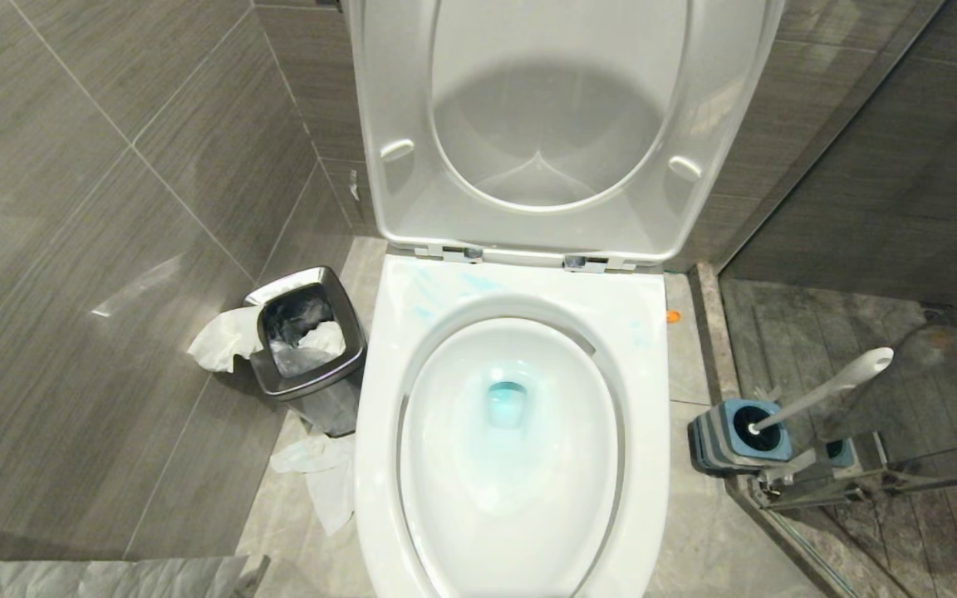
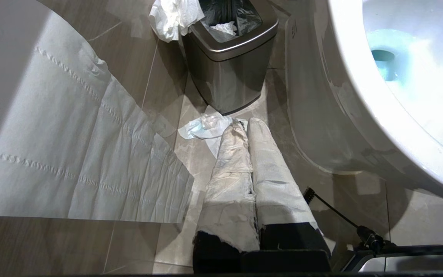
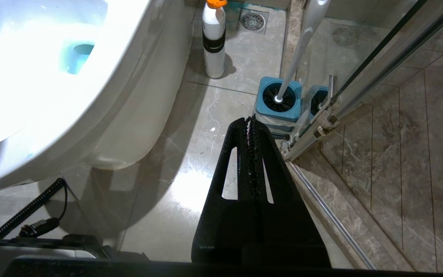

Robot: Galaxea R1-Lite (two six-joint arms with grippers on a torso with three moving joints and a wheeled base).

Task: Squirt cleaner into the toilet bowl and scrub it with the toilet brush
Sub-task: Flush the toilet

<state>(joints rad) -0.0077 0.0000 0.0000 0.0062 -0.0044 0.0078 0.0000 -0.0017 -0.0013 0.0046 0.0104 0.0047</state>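
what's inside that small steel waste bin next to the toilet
The small steel waste bin holds a black liner with crumpled white tissue lying on top. More white paper hangs over its rim. Anything beneath the tissue is hidden.

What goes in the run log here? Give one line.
left gripper: shut, empty, parked | right gripper: shut, empty | toilet brush: in holder | toilet bowl: lid up, water blue
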